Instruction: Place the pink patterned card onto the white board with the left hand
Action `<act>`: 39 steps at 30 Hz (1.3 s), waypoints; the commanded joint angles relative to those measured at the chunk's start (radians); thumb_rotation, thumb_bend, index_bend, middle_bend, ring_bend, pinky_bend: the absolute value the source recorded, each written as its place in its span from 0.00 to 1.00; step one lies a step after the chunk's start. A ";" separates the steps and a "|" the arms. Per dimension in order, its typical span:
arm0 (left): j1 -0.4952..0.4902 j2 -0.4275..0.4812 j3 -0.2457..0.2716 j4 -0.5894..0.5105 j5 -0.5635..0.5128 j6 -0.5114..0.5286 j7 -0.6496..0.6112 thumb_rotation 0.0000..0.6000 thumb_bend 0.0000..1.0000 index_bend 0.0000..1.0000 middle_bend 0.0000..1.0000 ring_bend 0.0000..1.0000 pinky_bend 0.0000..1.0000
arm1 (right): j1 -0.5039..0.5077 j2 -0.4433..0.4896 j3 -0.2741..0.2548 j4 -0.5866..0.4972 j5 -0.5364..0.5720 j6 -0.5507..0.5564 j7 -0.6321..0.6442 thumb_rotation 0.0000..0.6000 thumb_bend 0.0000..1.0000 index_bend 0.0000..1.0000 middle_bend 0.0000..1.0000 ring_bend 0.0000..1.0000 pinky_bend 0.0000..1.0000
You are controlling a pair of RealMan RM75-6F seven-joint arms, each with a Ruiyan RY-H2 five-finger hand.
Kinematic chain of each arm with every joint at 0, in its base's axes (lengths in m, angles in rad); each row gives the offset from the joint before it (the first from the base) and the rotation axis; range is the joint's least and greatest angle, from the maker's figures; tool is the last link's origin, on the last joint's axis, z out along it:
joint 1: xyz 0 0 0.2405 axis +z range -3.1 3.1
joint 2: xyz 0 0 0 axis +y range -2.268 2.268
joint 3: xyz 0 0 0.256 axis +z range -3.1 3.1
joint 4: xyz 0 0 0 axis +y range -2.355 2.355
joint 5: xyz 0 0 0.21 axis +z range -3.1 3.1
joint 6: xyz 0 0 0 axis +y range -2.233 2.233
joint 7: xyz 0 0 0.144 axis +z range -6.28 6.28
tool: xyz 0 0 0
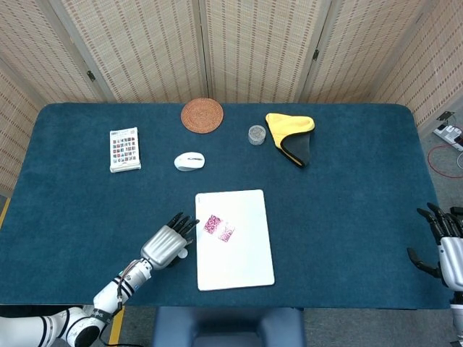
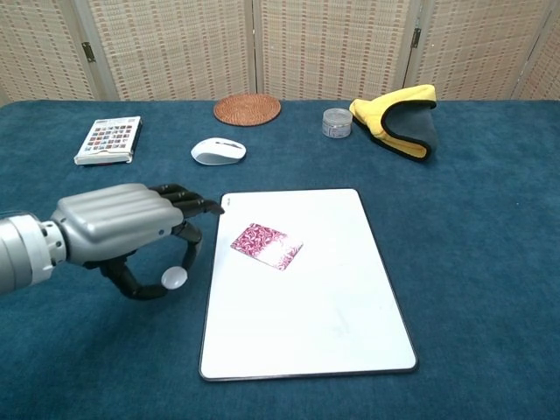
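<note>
The pink patterned card (image 1: 218,228) (image 2: 266,245) lies flat on the white board (image 1: 242,264) (image 2: 315,332), in its upper left part. My left hand (image 1: 168,243) (image 2: 131,232) hovers just left of the board's left edge, fingers spread toward the card, a small white round object at its thumb tip. A small gap separates its fingertips from the card. My right hand (image 1: 445,246) hangs open at the table's far right edge, seen only in the head view.
Behind the board lie a white mouse (image 1: 189,161) (image 2: 218,151), a card box (image 1: 124,150) (image 2: 108,139), a round woven coaster (image 1: 202,115) (image 2: 247,109), a small clear jar (image 1: 256,134) (image 2: 337,122) and a yellow-grey cloth (image 1: 292,136) (image 2: 398,118).
</note>
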 commanded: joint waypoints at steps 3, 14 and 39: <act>-0.049 -0.004 -0.055 -0.014 -0.049 -0.042 0.010 1.00 0.36 0.50 0.08 0.00 0.00 | -0.002 0.001 0.000 0.001 0.001 0.002 0.002 1.00 0.33 0.14 0.11 0.13 0.09; -0.146 -0.082 -0.127 0.034 -0.166 -0.094 0.090 1.00 0.36 0.50 0.08 0.00 0.00 | -0.005 0.001 0.001 0.006 0.007 0.002 0.008 1.00 0.33 0.14 0.11 0.13 0.09; -0.348 -0.241 -0.178 0.213 -0.509 -0.137 0.221 1.00 0.36 0.48 0.08 0.00 0.00 | -0.011 0.002 0.005 0.022 0.016 0.004 0.028 1.00 0.33 0.14 0.11 0.13 0.09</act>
